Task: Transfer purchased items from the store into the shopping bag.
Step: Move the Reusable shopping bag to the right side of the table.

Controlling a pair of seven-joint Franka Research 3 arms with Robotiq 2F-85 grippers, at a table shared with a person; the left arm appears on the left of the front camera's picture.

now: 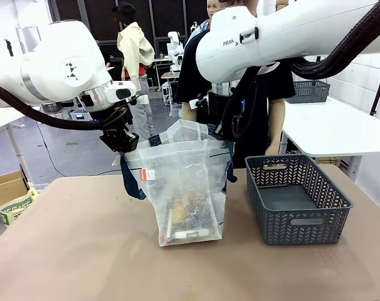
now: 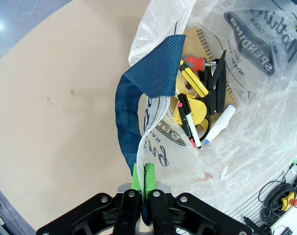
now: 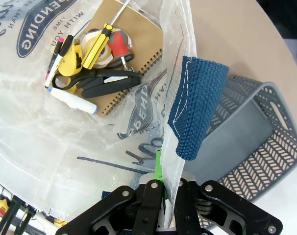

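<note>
Left tool (image 2: 142, 174): pinched shut on the left rim of the shopping bag (image 2: 256, 147), where a navy strap (image 2: 126, 117) meets the plastic. It holds that edge up off the tabletop (image 2: 55, 122).
Right tool (image 3: 163, 166): clamped just as tightly on the bag's right rim, with thin plastic caught between its green pads (image 3: 158, 159). The other navy strap (image 3: 195, 107) is folded over just beside it.
Tabletop: tan, with the bag near its middle.
Shopping bag: stands upright, its mouth stretched open between the two tools. It is whitish and see-through, with a small red-white tag (image 1: 146, 174) on the front left and a navy oval logo (image 3: 45, 29) on its wall.
Purchased items (image 1: 187, 219): all lie in the bottom of the bag. A tan spiral notebook (image 3: 138, 34) lies flat underneath. On it are black-and-yellow scissors (image 3: 104, 83), a yellow-and-black screwdriver (image 3: 102, 41), something red-handled (image 3: 120, 46) touching it, a dark marker (image 2: 188, 120) and a white pen with a blue cap (image 3: 72, 100).
Store basket (image 1: 303, 226): dark grey with herringbone slots, sitting on the tabletop just right of the bag, a small gap between them. Its grey floor is on show.
Person (image 1: 193, 75): stands at the far edge behind the bag, in a dark top.
Farther back: a white table (image 1: 334, 128) on the right carries another grey basket (image 1: 309, 91).
</note>
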